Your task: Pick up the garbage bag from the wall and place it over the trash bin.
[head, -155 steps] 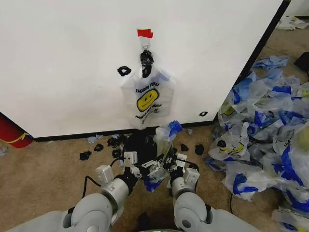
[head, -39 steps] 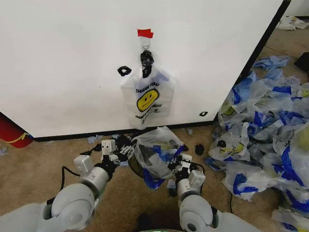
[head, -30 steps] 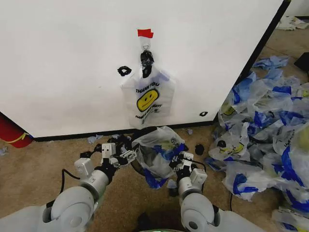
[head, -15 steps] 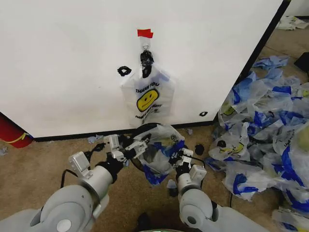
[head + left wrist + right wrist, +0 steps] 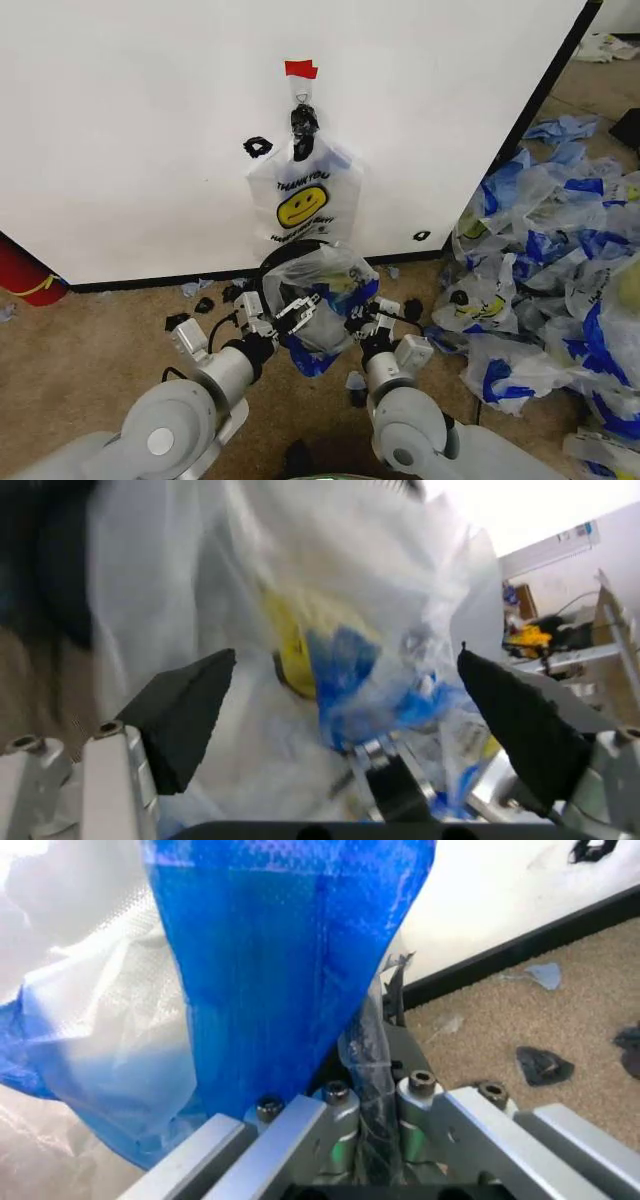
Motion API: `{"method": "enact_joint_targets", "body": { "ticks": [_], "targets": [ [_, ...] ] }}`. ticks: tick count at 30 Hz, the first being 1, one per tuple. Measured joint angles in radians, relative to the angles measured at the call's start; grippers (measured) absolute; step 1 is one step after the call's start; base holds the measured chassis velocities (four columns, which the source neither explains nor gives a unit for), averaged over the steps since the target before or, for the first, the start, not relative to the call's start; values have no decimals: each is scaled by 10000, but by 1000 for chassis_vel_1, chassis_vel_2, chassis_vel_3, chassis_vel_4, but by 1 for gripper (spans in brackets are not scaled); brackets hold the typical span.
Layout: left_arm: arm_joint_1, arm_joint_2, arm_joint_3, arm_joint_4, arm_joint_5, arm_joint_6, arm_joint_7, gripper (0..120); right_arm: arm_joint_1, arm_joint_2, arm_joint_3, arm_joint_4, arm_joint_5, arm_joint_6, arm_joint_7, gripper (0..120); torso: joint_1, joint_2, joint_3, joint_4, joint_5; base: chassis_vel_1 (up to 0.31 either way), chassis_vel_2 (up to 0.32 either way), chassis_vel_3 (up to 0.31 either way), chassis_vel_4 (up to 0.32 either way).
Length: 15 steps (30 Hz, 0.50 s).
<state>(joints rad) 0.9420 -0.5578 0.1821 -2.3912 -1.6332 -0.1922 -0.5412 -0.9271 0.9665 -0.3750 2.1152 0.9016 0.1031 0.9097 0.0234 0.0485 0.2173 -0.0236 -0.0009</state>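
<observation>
One garbage bag [image 5: 303, 200] with a yellow smiley hangs from the black clip [image 5: 303, 120] on the wall [image 5: 150, 120]. A second garbage bag [image 5: 318, 292] lies spread over the trash bin, whose black rim [image 5: 285, 250] peeks out at the back. My right gripper [image 5: 368, 318] is at the bag's right side, shut on its blue handle [image 5: 290, 967]. My left gripper [image 5: 290, 310] is at the bag's left front, open, its black fingers [image 5: 185, 712] wide apart with the bag's plastic [image 5: 340, 630] just ahead of them.
A big heap of white and blue bags [image 5: 560, 280] covers the floor on the right. A red rounded object [image 5: 25, 275] stands at the wall's left foot. Small black scraps [image 5: 205, 305] lie on the carpet near the wall's base strip.
My left arm has swung in from the left to the bag's front. The bag has been lifted and spread further back over the bin. My right gripper has kept its hold.
</observation>
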Motion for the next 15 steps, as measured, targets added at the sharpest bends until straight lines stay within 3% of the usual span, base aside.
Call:
{"method": "enact_joint_targets", "body": {
  "ticks": [4,9,10,13,15],
  "targets": [
    [95,328,23,7,1325,259,133,86,9,1,13,-106,-29,4,-43,0,0,0,0,-1,-2,0,0,0,0],
    [416,1049,146,-96,3969,798,1001,87,71,17,13,-246,-67,5,-56,0,0,0,0,1,-1,0,0,0,0],
    [416,1049,146,-96,3969,798,1001,87,71,17,13,-246,-67,5,-56,0,0,0,0,1,-1,0,0,0,0],
    [472,1377,163,179,6036,884,1948,88,68,-22,16,-255,-80,5,-55,0,0,0,0,0,-1,0,0,0,0],
    [415,1518,-16,701,7807,718,3190,90,48,-33,26,-247,-92,5,-54,0,0,0,0,0,-2,0,0,0,0]
  ]
}}
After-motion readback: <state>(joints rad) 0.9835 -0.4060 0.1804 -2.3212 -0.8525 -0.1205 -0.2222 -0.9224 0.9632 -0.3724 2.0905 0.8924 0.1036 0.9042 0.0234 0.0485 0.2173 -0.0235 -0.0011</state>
